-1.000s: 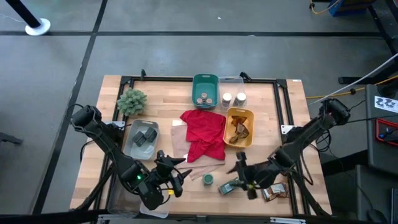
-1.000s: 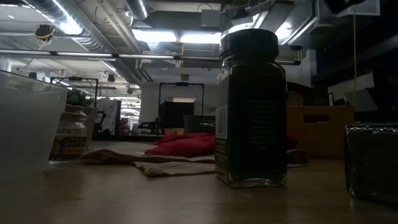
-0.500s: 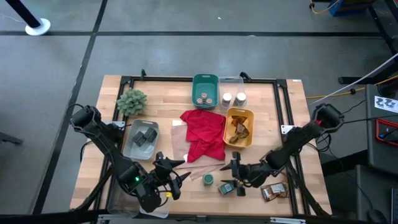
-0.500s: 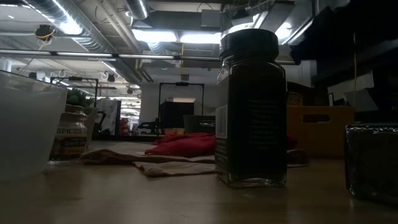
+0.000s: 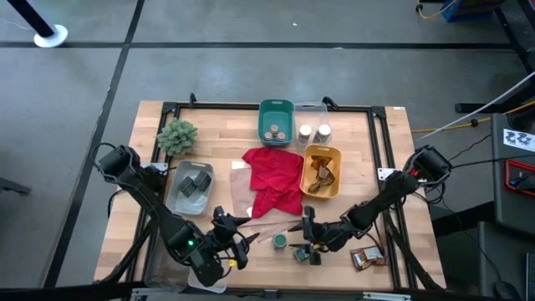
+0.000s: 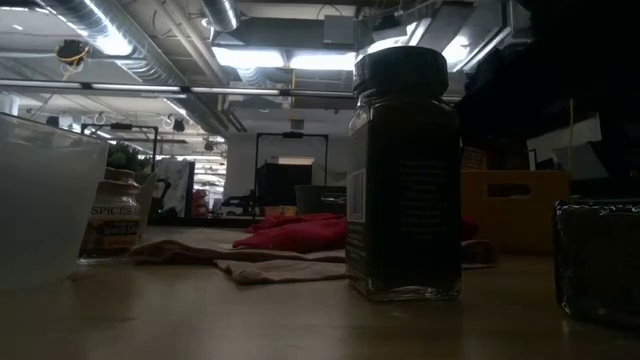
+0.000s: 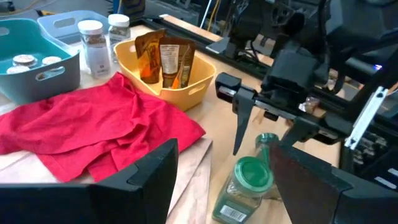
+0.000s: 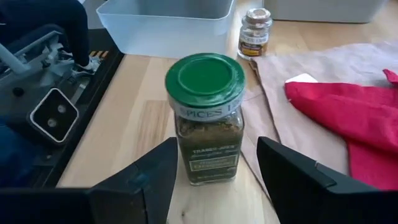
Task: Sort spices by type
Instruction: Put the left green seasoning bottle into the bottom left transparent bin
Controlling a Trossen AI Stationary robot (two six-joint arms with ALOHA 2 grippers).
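Observation:
A green-lidded spice jar stands upright on the table near the front edge, between my two grippers. My right gripper is open, low over the table just right of it. In the right wrist view the jar stands just ahead of the open fingers, untouched. My left gripper is open to the jar's left, facing it; its wrist view shows the jar and my right gripper beyond. A second small jar lies under my right gripper. A tan-lidded jar stands by the grey bin.
At the back stand a teal bin with tan-lidded jars, white-lidded jars in a clear bin, and a yellow bin of brown packets. A grey bin holds tins. The red cloth, the plant and a packet are also here.
My right gripper has come down and toward the table's left, closer to the upright green-lidded jar, tipping its fingers nearer level. Its fingers stay open. The jars have not moved.

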